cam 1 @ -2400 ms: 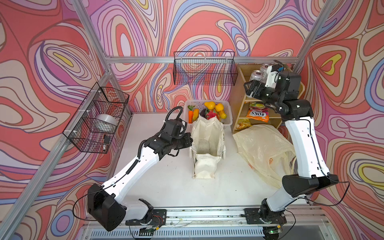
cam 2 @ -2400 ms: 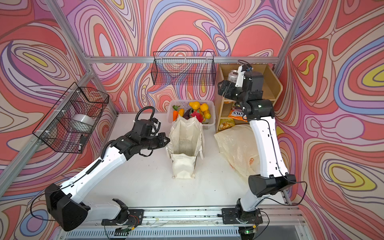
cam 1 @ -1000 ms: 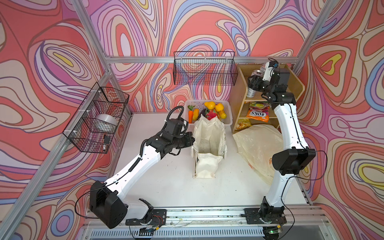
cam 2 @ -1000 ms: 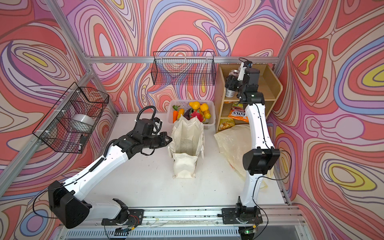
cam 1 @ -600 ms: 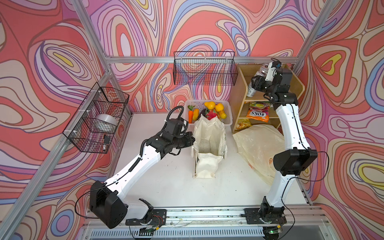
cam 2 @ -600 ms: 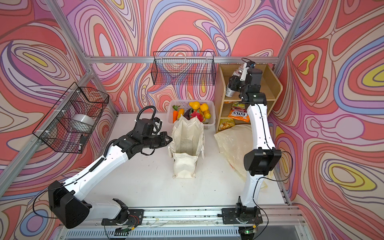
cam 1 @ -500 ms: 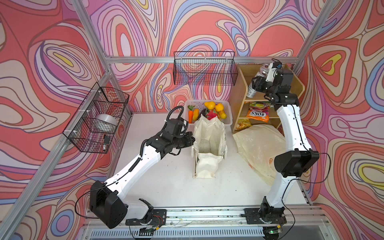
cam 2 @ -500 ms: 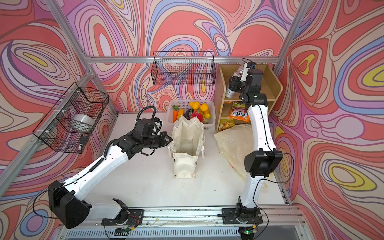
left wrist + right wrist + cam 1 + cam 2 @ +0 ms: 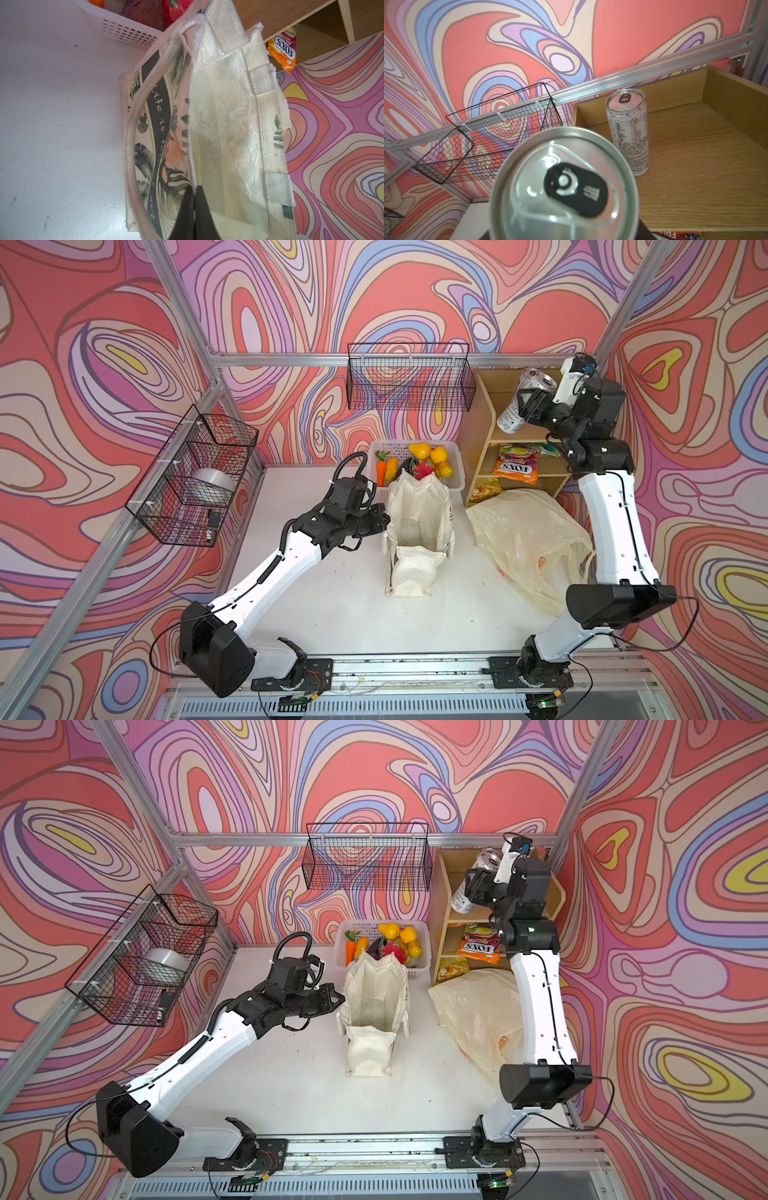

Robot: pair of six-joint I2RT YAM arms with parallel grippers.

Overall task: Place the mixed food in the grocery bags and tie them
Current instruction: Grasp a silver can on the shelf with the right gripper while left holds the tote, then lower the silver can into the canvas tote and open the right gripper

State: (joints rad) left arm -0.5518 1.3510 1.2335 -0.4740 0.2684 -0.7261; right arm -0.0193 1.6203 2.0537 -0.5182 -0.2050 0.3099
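"FOX'S" on orange packet (image 9: 514, 470)

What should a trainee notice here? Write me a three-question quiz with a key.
1. True or false: the right pincer holds a silver can.
2. The left pincer: A hangs open; B pinches the canvas tote's rim; C is out of view.
3. How many cans show in the right wrist view?
Key: 1 true; 2 B; 3 two, the held one and a second can on the wooden shelf.
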